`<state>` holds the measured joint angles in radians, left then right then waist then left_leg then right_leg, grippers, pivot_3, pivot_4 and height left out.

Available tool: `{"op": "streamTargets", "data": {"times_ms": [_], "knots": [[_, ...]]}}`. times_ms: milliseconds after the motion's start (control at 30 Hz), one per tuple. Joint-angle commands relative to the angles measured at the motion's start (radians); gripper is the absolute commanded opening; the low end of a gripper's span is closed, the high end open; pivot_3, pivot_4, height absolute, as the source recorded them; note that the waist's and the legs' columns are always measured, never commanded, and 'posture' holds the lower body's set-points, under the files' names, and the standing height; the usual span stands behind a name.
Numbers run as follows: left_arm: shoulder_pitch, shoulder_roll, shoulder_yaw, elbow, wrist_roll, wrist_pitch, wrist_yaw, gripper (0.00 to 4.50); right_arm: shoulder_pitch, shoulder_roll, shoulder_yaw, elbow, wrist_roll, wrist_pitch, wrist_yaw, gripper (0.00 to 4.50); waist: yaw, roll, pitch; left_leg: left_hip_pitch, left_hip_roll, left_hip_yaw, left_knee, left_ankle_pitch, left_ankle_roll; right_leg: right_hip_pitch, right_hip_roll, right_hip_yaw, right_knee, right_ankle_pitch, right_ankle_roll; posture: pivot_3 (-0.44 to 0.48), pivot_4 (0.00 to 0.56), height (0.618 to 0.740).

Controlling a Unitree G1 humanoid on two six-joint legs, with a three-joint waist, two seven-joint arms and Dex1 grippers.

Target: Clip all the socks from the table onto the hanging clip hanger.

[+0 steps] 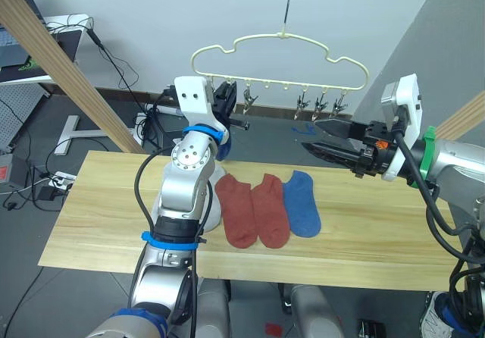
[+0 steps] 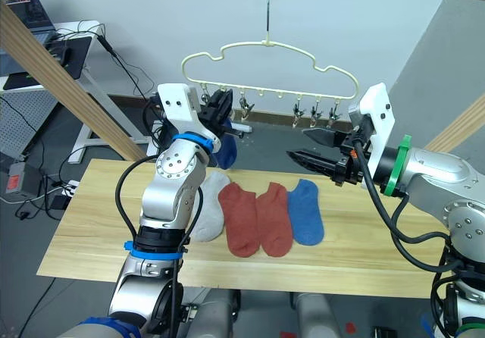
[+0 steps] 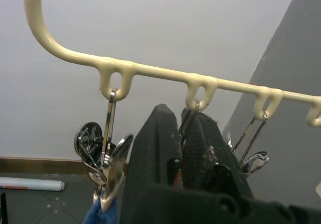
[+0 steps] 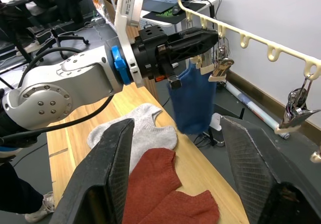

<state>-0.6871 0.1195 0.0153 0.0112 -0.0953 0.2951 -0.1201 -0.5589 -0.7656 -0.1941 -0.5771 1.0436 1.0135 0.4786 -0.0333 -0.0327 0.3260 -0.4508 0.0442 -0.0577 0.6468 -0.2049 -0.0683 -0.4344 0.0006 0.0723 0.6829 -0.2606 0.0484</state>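
Left gripper is raised to the left end of the clip hanger; its fingers are pressed together around the second clip from the left, apparently squeezing that clip's handles. Just beside them, the leftmost clip hangs with a blue sock caught in it; the sock dangles free below the wire, well above the desk.

Right gripper hovers in the air to the right of the hanger's clips, level with them, fingers about half open and holding nothing. It points left toward the left gripper.

On the desk: a light grey sock lies near the left arm, partly behind it. To its right, two rust red socks lie side by side, touching, toes toward the near edge. A second blue sock lies just to their right, touching the right-hand red one. Only one grey sock can be made out; a second cannot be told.

Hanger is suspended by its metal hook from above. The other clips along the row look empty.

Handling judgement: socks are light, soft knit, limp; they will fold and droop when lifted, not slip much. Best hold is a pinch at the cuff, leaving a fabric edge exposed to feed into the clip. The hanger swings freely, so any push on a clip will likely rock it; clips are small and springy and need a firm squeeze on their handles.
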Motion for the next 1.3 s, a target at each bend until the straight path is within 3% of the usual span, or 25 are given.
{"op": "streamTargets", "data": {"times_ms": [33, 233, 333, 467, 800, 1300], "knots": [[-0.019, 0.002, 0.017, -0.03, -0.013, 0.003, -0.003, 0.1, 0.001, -0.016, -0.016, -0.032, 0.023, -0.002, -0.002, 2.85, 0.0, 0.0, 0.0, 0.0, 0.0, 0.0, 0.0, 0.0, 0.0, 0.0, 0.0, 0.0, 0.0, 0.0, 0.0, -0.081, 0.309, 0.74], [-0.041, 0.007, 0.092, -0.09, -0.143, 0.16, -0.038, 0.1, -0.034, -0.029, 0.023, -0.011, 0.045, 0.083, -0.051, 2.85, -0.003, 0.0, 0.0, 0.0, 0.0, 0.0, 0.0, 0.0, 0.0, 0.0, 0.0, 0.0, 0.0, 0.0, 0.0, -0.078, 0.322, 0.74], [-0.059, 0.015, 0.145, -0.127, -0.236, 0.26, -0.052, 0.1, -0.069, -0.032, 0.062, 0.012, 0.046, 0.163, -0.109, 3.36, -0.008, 0.0, 0.0, 0.0, 0.0, 0.0, 0.0, 0.0, 0.0, 0.0, 0.0, 0.0, 0.001, 0.0, 0.0, -0.076, 0.325, 0.74], [-0.08, 0.019, 0.2, -0.155, -0.341, 0.37, -0.052, 0.1, -0.105, -0.033, 0.125, 0.03, 0.0, 0.241, -0.168, 4.48, -0.011, 0.0, 0.0, 0.0, 0.0, 0.0, 0.0, 0.0, 0.0, 0.0, 0.0, 0.0, 0.001, 0.0, 0.0, -0.075, 0.333, 0.74], [-0.165, 0.029, 0.327, -0.153, -0.579, 0.619, -0.007, 0.1, -0.126, 0.174, 0.297, 0.154, -0.286, 0.375, -0.438, 4.48, -0.019, 0.0, 0.0, 0.0, 0.0, 0.0, 0.0, 0.0, 0.0, -0.001, 0.0, 0.0, 0.001, 0.0, 0.0, -0.076, 0.339, 0.74], [-0.186, 0.072, 0.336, -0.16, -0.654, 0.7, 0.037, 0.1, -0.077, 0.446, 0.38, 0.405, -0.654, 0.302, -0.575, 4.48, -0.019, 0.0, 0.0, 0.0, 0.001, 0.0, -0.001, 0.0, 0.0, -0.002, 0.0, 0.0, 0.0, 0.0, 0.0, -0.044, 0.339, 0.74]]}}
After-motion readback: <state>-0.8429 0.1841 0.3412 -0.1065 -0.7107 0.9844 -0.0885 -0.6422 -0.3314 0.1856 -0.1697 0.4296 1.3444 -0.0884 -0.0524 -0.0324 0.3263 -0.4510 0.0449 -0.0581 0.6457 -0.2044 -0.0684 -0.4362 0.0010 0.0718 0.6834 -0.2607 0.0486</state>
